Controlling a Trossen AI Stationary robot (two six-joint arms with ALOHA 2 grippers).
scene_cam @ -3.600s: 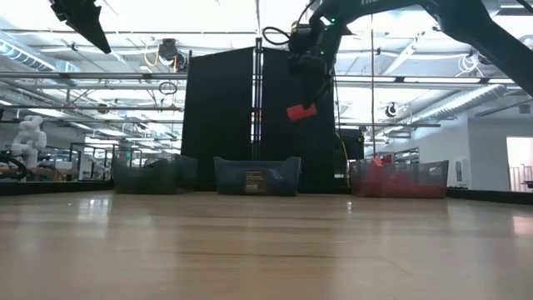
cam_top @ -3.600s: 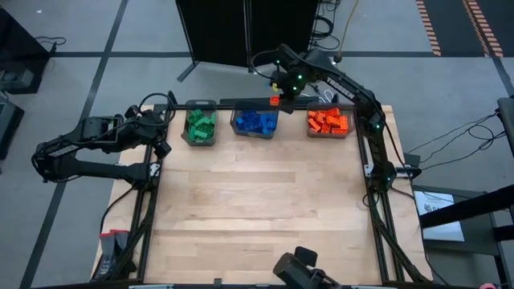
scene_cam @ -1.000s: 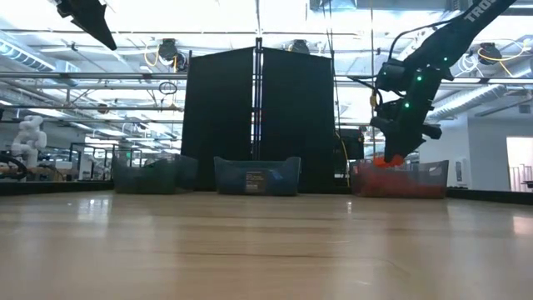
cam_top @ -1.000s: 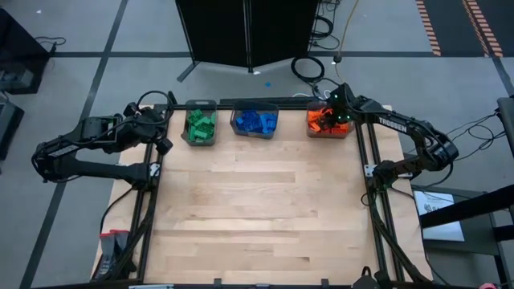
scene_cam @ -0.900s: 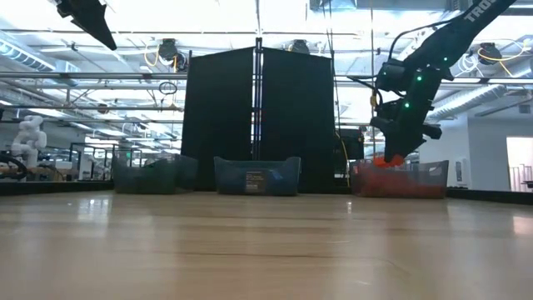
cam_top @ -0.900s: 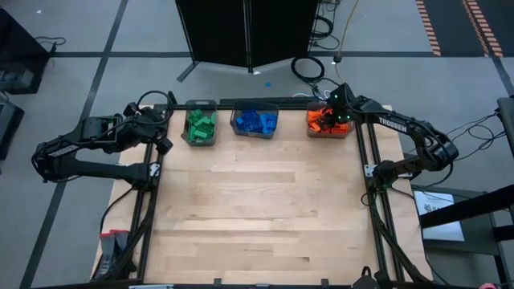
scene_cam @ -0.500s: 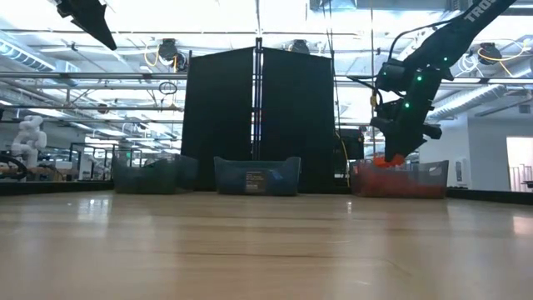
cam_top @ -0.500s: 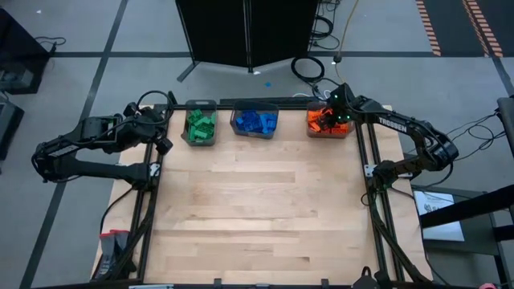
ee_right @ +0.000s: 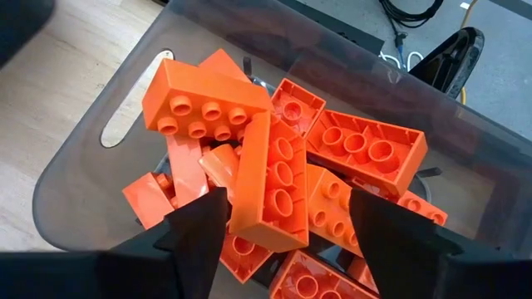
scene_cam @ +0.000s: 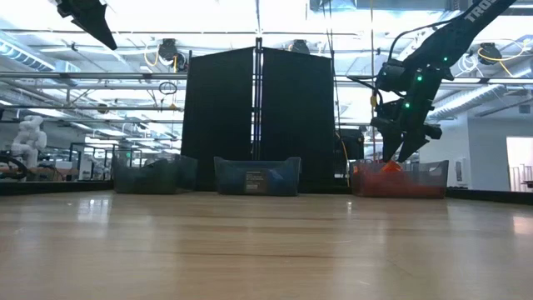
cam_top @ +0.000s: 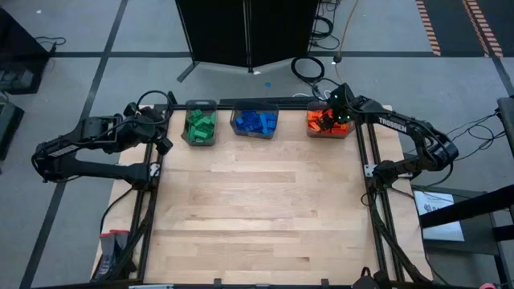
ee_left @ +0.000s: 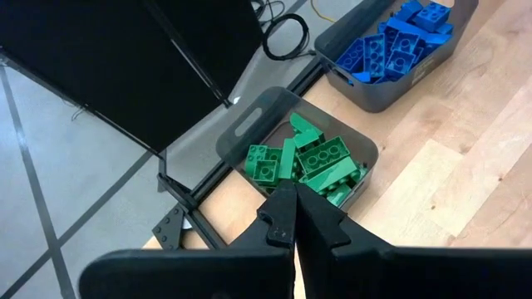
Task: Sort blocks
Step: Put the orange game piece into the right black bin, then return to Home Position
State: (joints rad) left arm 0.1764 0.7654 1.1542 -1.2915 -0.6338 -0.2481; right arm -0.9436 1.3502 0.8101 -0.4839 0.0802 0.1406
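Grippers differ: left gripper (ee_left: pixel 293 218), parked at the table's left edge just beside the green bin (cam_top: pixel 199 126), has its fingers pressed together on nothing. Blue bricks fill the middle bin (cam_top: pixel 255 122). Right gripper (ee_right: pixel 283 218) hangs over the orange bin (ee_right: pixel 108 108), fingers spread wide either side of an orange brick (ee_right: pixel 270 178) lying on the pile. Judging by that, the release step is best finished by lifting straight up without snagging the bin wall.
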